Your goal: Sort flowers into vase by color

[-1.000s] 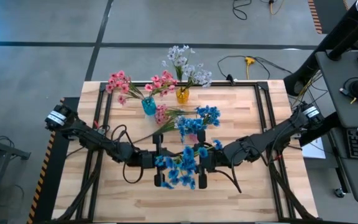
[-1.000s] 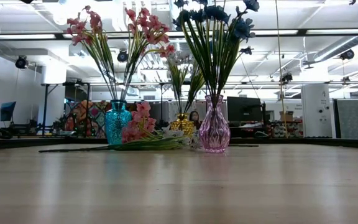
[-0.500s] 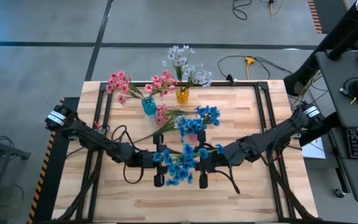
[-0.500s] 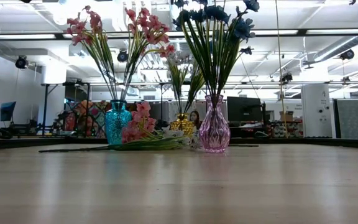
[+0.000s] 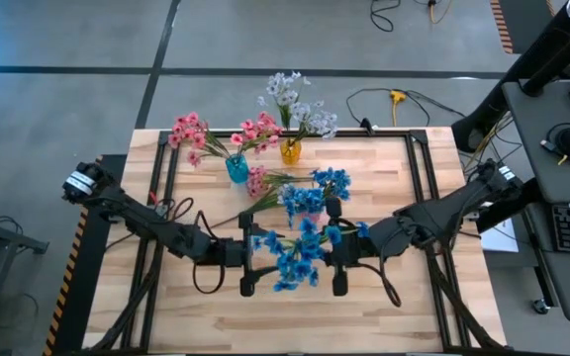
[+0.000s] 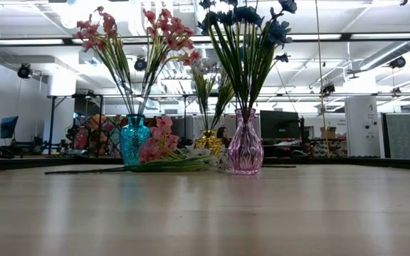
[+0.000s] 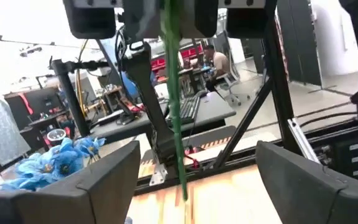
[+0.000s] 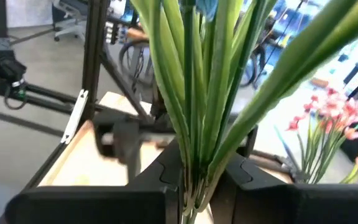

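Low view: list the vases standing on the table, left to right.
Teal vase with pink flowers → yellow vase → pink glass vase with blue flowers.

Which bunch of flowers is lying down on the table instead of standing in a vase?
The pink spray beside the teal vase. Its stem lies flat on the table; the other pink, white and blue bunches stand upright in vases, except the blue bunch held in the right claw.

left claw (image 5: 248, 267) spread; right claw (image 5: 336, 259) clamped
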